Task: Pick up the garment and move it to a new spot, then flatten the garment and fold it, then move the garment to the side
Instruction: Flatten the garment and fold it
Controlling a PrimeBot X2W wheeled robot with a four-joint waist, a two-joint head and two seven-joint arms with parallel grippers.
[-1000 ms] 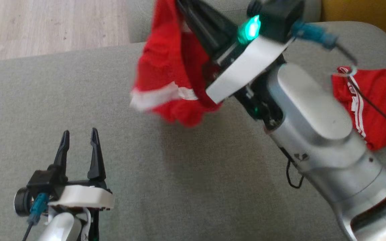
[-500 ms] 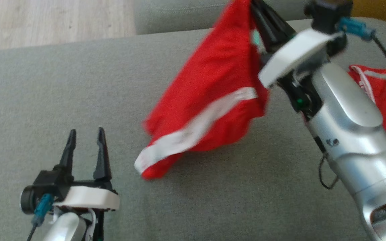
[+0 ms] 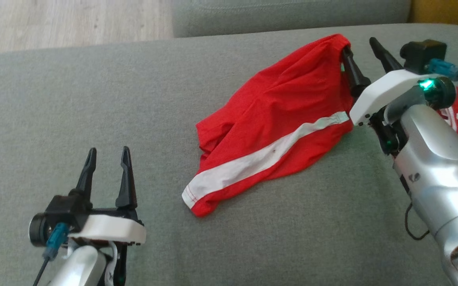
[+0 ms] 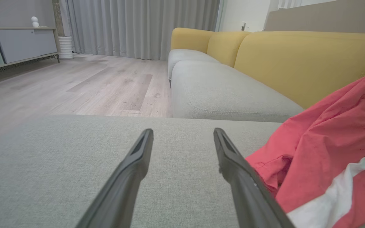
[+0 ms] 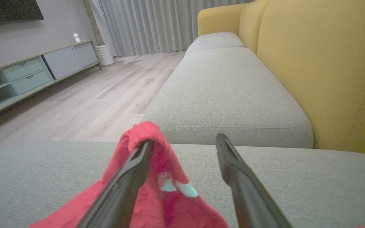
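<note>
Head view: your right gripper (image 3: 359,45) has just released, jaws apart; garment (image 3: 268,135) now lies mid cushion (image 3: 94,99), waistband hooked on that gripper; left gripper (image 3: 108,150), cushion's near edge, jaws apart; relocation looks done; flatten next.

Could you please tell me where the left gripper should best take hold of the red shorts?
Take the white-striped leg hem, nearest the left gripper, coming from the robot's left: it lies free, while the waistband drapes a finger of the right gripper.
</note>
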